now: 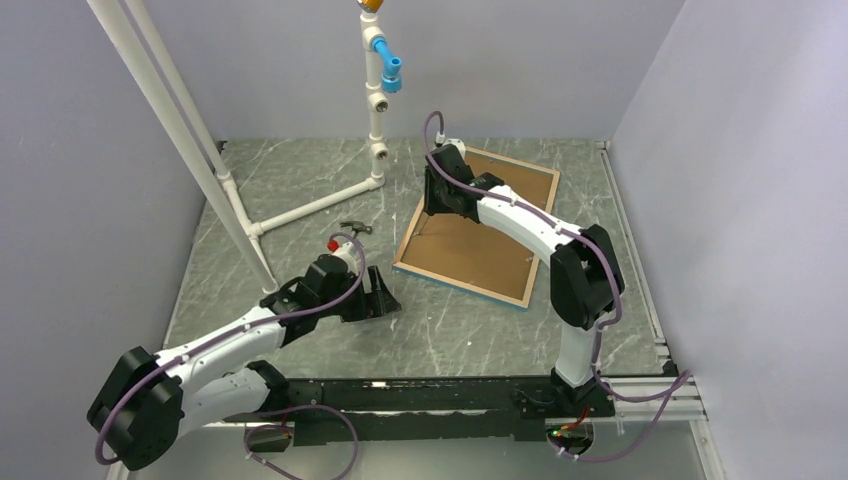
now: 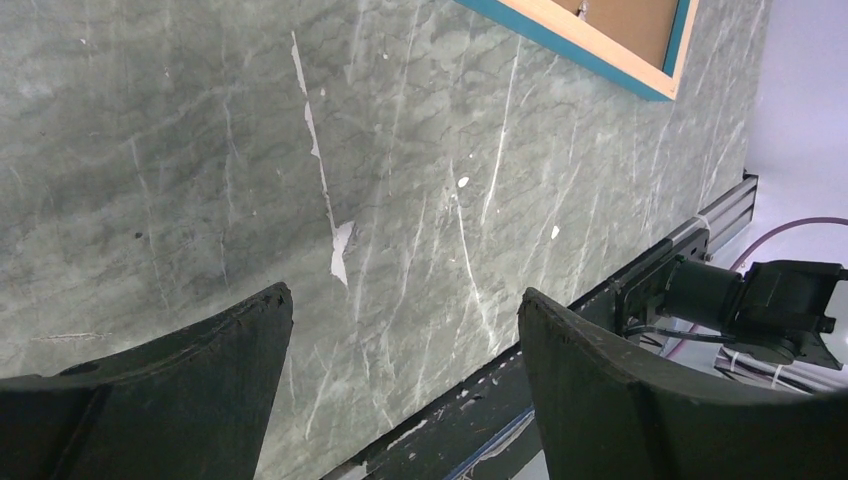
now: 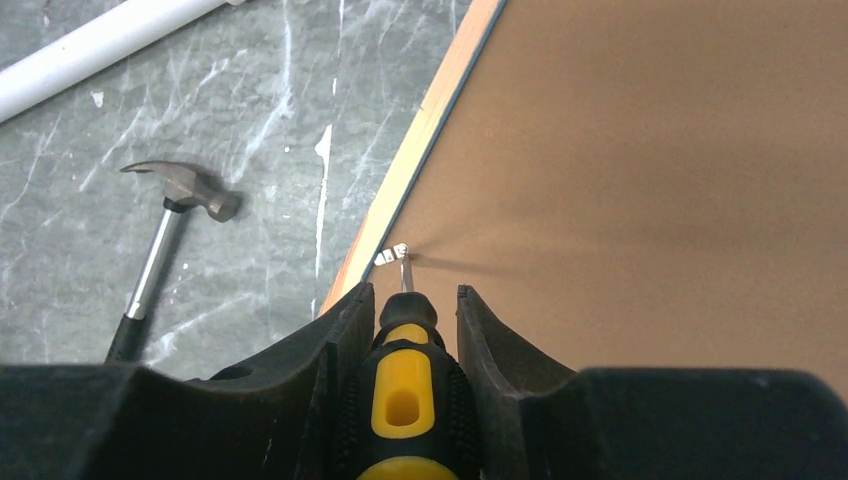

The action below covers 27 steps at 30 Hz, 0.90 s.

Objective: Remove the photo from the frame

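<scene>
Brown backing (image 3: 650,200) faces up: frame (image 1: 470,255) lies face-down, far right, photo unseen beneath | right gripper (image 3: 412,292) clamps screwdriver (image 3: 400,390), tip at metal tab (image 3: 392,254), likely to pry it | left gripper (image 2: 405,293) spread, idle over table (image 2: 200,150)

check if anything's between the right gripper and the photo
Yes. The frame lies face down and its brown backing board covers the whole back, so no photo shows. A small metal tab at the rim overlaps the board; the screwdriver in the right gripper points at it.
</scene>
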Available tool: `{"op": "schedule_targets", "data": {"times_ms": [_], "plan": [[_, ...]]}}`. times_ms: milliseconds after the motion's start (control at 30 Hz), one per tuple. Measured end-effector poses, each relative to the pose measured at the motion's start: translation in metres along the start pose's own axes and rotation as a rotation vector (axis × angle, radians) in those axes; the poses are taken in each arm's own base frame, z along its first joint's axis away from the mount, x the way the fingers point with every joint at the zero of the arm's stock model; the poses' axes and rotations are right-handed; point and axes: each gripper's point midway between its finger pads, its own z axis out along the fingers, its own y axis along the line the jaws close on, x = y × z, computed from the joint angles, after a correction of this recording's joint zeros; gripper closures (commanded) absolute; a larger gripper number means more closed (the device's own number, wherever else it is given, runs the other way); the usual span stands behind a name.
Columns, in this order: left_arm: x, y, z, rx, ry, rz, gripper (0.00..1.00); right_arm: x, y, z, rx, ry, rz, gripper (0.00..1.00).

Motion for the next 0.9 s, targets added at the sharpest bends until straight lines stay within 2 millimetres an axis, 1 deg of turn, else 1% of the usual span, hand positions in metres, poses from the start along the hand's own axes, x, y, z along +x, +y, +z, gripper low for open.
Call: {"op": "schedule_targets", "data": {"times_ms": [133,233,367,567,633,900], "plan": [[0.001,0.002,0.003,-0.006,0.006,-0.002,0.14,-0.004,-0.009,-0.001,0.01,0.002,0.012,1.0],[0.0,0.002,0.007,-0.007,0.007,-0.004,0.14,-0.009,-0.02,0.001,0.016,0.002,0.033,1.0],[-0.002,-0.001,0.011,0.007,0.002,-0.01,0.14,-0.013,-0.027,0.002,0.015,0.0,0.05,1.0],[-0.004,-0.007,0.019,0.037,0.002,-0.03,0.14,-0.008,-0.016,0.008,-0.034,0.019,0.051,1.0],[-0.005,-0.008,0.021,0.043,0.001,-0.034,0.15,-0.01,-0.011,0.009,-0.057,0.016,0.056,1.0],[-0.009,-0.014,0.021,0.066,-0.012,-0.041,0.14,-0.001,-0.001,0.011,-0.115,0.038,0.068,1.0]]}}
